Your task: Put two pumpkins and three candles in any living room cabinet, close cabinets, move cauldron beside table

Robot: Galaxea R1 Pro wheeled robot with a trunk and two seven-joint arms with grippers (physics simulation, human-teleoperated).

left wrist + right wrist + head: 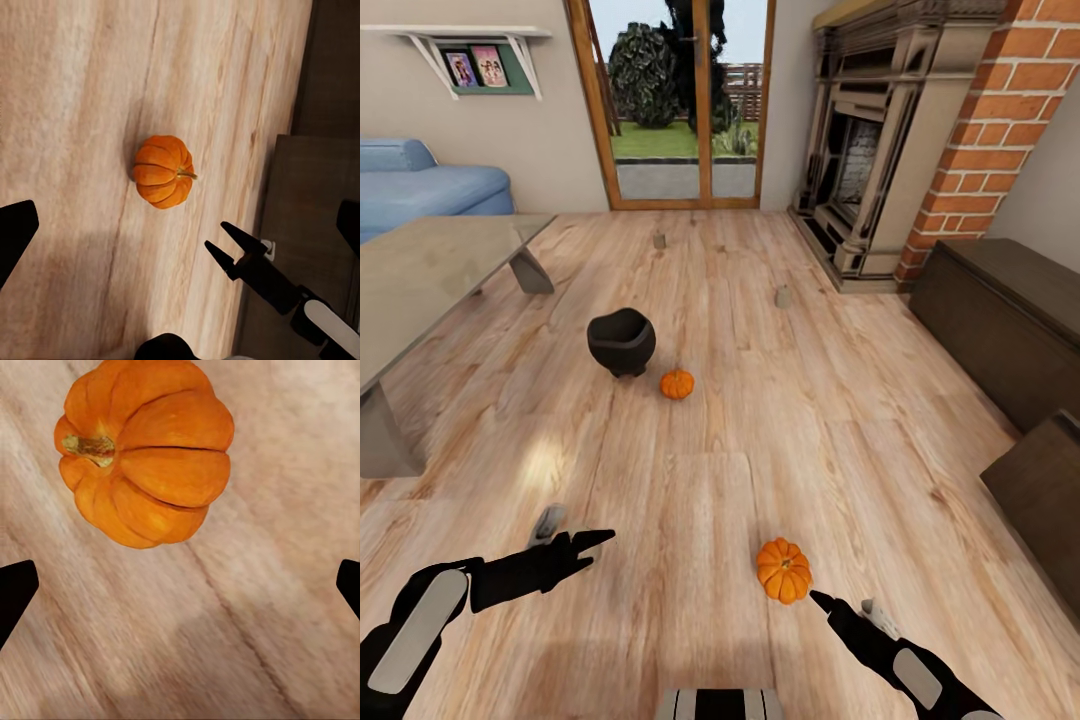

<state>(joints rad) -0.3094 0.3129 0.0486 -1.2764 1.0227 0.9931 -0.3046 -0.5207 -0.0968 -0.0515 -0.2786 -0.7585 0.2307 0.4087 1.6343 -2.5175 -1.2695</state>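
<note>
A pumpkin (pixel 783 570) (pixel 161 171) (pixel 146 450) lies on the wooden floor just in front of my right gripper (pixel 845 605) (pixel 217 236) (pixel 180 592), which is open and hovers short of it without touching. My left gripper (pixel 575 532) (pixel 180 225) is open and empty, off to the pumpkin's left. A second pumpkin (pixel 677 384) sits farther out beside the black cauldron (pixel 621 342). Two candles (pixel 658 239) (pixel 783 296) stand on the floor beyond. The dark brown cabinet (pixel 1000 320) (pixel 315 187) runs along the right wall, its fronts shut.
A low grey table (pixel 430 270) stands at the left, with a blue sofa (pixel 420 190) behind it. A stone fireplace (pixel 880 150) and a brick column (pixel 990 130) are at the back right. Glass doors (pixel 680 100) close the far wall.
</note>
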